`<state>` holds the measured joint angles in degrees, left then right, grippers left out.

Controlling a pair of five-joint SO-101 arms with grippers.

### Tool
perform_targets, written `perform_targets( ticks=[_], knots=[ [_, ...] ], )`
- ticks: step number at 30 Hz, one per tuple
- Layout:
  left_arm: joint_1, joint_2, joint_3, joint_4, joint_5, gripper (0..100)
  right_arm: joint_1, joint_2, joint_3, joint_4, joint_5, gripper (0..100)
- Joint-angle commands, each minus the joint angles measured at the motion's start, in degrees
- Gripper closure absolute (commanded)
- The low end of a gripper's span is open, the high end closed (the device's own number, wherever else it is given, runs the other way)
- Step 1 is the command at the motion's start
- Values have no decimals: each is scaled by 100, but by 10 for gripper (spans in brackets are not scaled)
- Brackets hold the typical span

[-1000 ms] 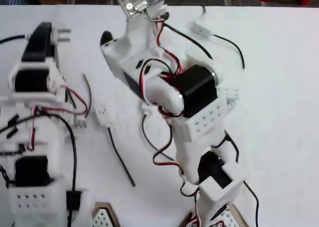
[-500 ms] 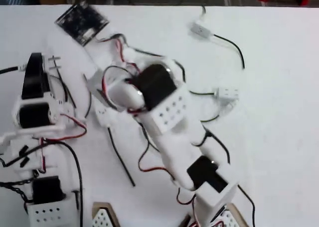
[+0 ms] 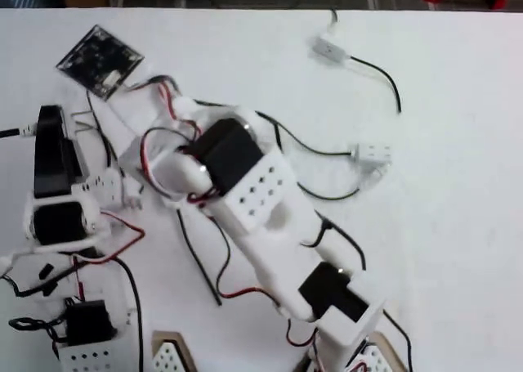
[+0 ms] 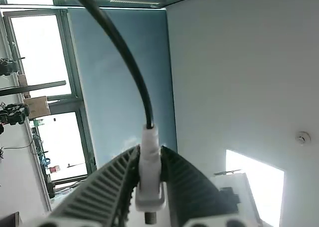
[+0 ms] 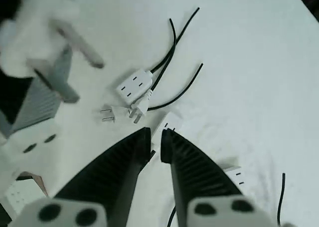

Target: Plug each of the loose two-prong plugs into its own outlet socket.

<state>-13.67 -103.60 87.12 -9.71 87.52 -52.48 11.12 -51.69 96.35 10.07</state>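
My left gripper points up toward the ceiling, shut on a white two-prong plug whose black cable arcs away. My right gripper hangs over the table with its black fingers nearly together and nothing between them. Just beyond its tips lies a small white socket. Farther off are a white four-slot outlet and a loose plug with bare prongs. In the high view the right arm stretches diagonally to the upper left and the left arm stands at the left edge.
A white socket block with a black lead lies right of centre, and another white connector lies at the back. A loose black cable runs toward the front. The left arm's blurred wrist is close to my right gripper.
The right arm swung left across the table, its wrist board going from the back centre to the back left. The left arm shifted toward the front.
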Motion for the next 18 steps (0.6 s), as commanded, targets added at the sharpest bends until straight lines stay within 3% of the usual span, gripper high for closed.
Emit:
perform_targets(
  ticks=[1,18],
  knots=[
    [-22,-57,18,-105,26,975,-145,-233,-545,-101,9,950],
    [154,-57,220,-141,9,975,-180,-224,-607,-752,44,978]
  ],
)
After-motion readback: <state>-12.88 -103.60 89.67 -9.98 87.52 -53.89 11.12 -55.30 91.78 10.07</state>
